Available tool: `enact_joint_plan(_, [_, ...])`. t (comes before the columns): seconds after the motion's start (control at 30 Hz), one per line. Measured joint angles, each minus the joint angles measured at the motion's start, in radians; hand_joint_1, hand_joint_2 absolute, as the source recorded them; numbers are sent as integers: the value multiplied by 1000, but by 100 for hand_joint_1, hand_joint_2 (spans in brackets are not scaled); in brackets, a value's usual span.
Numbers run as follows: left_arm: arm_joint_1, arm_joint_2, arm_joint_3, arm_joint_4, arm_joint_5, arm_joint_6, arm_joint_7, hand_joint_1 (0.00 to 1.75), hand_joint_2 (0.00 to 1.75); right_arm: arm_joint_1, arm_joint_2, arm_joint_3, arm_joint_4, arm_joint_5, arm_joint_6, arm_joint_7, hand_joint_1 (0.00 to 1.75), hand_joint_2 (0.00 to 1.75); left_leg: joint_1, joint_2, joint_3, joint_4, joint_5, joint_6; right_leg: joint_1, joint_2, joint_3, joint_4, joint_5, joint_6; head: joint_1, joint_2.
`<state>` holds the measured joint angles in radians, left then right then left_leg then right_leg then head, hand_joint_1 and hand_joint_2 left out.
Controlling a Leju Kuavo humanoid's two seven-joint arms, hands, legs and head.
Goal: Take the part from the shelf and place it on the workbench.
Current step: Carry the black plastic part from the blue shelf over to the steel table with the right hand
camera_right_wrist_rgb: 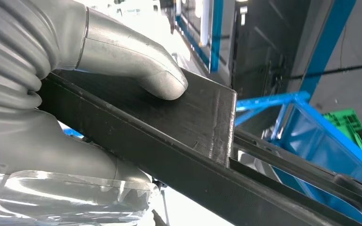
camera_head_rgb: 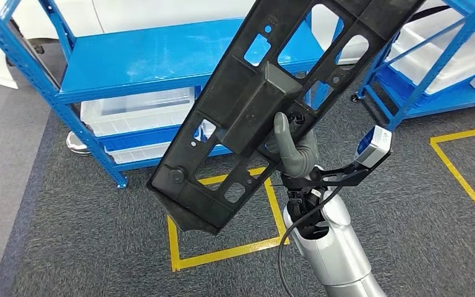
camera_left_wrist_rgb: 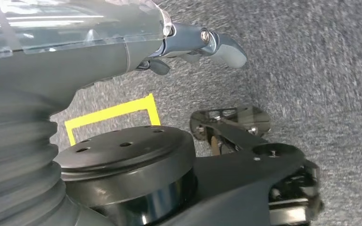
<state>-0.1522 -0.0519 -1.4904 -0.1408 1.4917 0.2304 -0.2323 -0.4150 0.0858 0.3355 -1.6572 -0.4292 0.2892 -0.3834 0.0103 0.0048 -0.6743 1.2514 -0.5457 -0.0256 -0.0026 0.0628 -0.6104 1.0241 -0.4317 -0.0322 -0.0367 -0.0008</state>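
The right hand (camera_head_rgb: 294,148) was clamped on the black plastic frame part (camera_head_rgb: 266,105), thumb pressed on its raised centre rib. The part was held aloft, clear of the blue shelf (camera_head_rgb: 161,55), its long axis running diagonally up and away. The left hand (camera_left_wrist_rgb: 202,44) hung empty over the carpet, fingers loosely apart.

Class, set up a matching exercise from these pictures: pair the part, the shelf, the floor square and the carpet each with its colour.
Things:
1. part
2. shelf
3. floor square
4. carpet

Colours:
A. yellow
B. grey
C. black
D. blue

Pairs: 1-C, 2-D, 3-A, 4-B. The right hand holds the part.
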Motion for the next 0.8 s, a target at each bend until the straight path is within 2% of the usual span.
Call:
enact_joint_plan(0.03, [0,0,0,0,0,0,0,0,175,1,0,-1,-1,0,0,0,175,175,0,-14,29,-67,40,5,0,14,1,1,0,1,0,0])
enact_joint_plan(0.07, [0,1,0,0,0,0,-1,0,175,1,0,-2,-1,0,0,0,175,175,1,-39,59,-133,69,12,1,27,1,1,1,4,0,0])
enact_joint_plan(0.1, [1,2,0,0,0,0,-2,0,175,0,0,-4,-2,0,1,0,175,175,3,-61,83,-189,88,16,0,39,-2,3,2,8,0,0])
enact_joint_plan(0.13, [1,3,0,0,-1,0,-3,0,175,0,0,-6,-3,0,1,0,175,175,3,-78,96,-220,93,20,-2,50,-6,3,4,14,0,0])
enact_joint_plan(0.17, [0,4,0,0,-3,-1,-4,0,175,0,0,-9,-3,0,1,0,175,175,2,-83,100,-231,90,22,-5,61,-11,3,7,22,0,0])
enact_joint_plan(0.2, [-1,4,0,0,-4,-1,-4,0,175,1,0,-12,-4,1,1,0,175,175,3,-75,103,-239,91,24,-7,73,-15,1,10,31,0,0])
enact_joint_plan(0.23, [-3,4,0,0,-6,-2,-4,0,175,3,-1,-15,-5,1,1,-1,175,175,4,-64,105,-243,95,28,-8,71,-17,1,11,37,0,0])
enact_joint_plan(0.27, [-5,4,0,0,-7,-2,-4,0,175,4,-2,-19,-6,2,2,-1,175,175,6,-52,108,-251,99,33,-6,53,-22,9,4,43,0,0])
enact_joint_plan(0.3, [-7,4,0,0,-7,-3,-3,0,175,4,-3,-21,-7,3,2,-2,175,175,9,-39,110,-258,103,37,-3,24,-34,35,-14,49,0,0])
enact_joint_plan(0.37, [-8,4,0,0,-8,-3,0,0,175,4,-5,-23,-8,4,3,-3,175,175,7,-11,112,-263,105,43,-5,-36,-87,147,-76,59,0,0])
enact_joint_plan(0.4, [-7,4,0,0,-8,-4,2,0,175,6,-5,-23,-8,5,4,-3,175,175,6,4,111,-263,104,44,-8,-47,-117,211,-103,64,0,0])
enact_joint_plan(0.43, [-7,4,0,0,-8,-4,4,0,175,8,-5,-24,-8,5,5,-4,175,175,6,19,111,-262,103,44,-11,-52,-138,255,-115,68,0,0])
enact_joint_plan(0.47, [-7,4,0,0,-8,-4,5,0,175,10,-5,-24,-8,5,6,-4,175,175,6,34,111,-262,102,43,-13,-56,-141,263,-109,70,0,0])
enact_joint_plan(0.5, [-8,4,0,0,-7,-4,6,0,175,11,-6,-25,-8,6,8,-4,175,175,6,47,112,-262,101,41,-14,-61,-123,232,-85,72,0,0])
enact_joint_plan(0.53, [-9,3,0,0,-7,-4,7,0,175,11,-6,-25,-8,6,10,-4,175,175,5,59,115,-261,98,39,-13,-76,-88,167,-52,71,0,0])
enact_joint_plan(0.57, [-10,3,0,0,-7,-4,8,0,175,10,-6,-26,-9,7,11,-5,175,175,3,69,117,-259,95,34,-9,-102,-49,96,-27,67,0,0])
enact_joint_plan(0.6, [-11,3,0,0,-7,-4,9,0,175,9,-6,-27,-9,8,13,-6,175,175,0,79,119,-257,92,30,-5,-122,-19,38,-9,60,0,0])
enact_joint_plan(0.63, [-11,3,0,0,-7,-4,9,0,175,8,-5,-27,-9,8,14,-7,175,175,-3,88,120,-255,89,25,0,-136,-2,4,-2,51,0,0])
enact_joint_plan(0.67, [-11,3,0,0,-7,-4,10,0,175,8,-5,-29,-9,9,15,-8,175,175,-6,98,121,-254,86,20,4,-137,0,-7,-3,43,0,0])
enact_joint_plan(0.73, [-13,3,0,0,-6,-3,11,0,175,9,-6,-33,-9,11,17,-9,175,175,-6,115,124,-252,80,11,3,-113,-3,-8,0,28,0,0])
enact_joint_plan(0.77, [-15,3,0,0,-6,-3,11,0,175,9,-7,-34,-9,12,17,-10,175,175,-4,107,122,-244,70,6,0,-101,-2,-11,2,21,0,0])
enact_joint_plan(0.8, [-16,3,0,0,-6,-3,10,0,175,9,-7,-35,-9,12,18,-11,175,175,-2,88,113,-217,51,2,-3,-90,-2,-14,5,15,0,0])
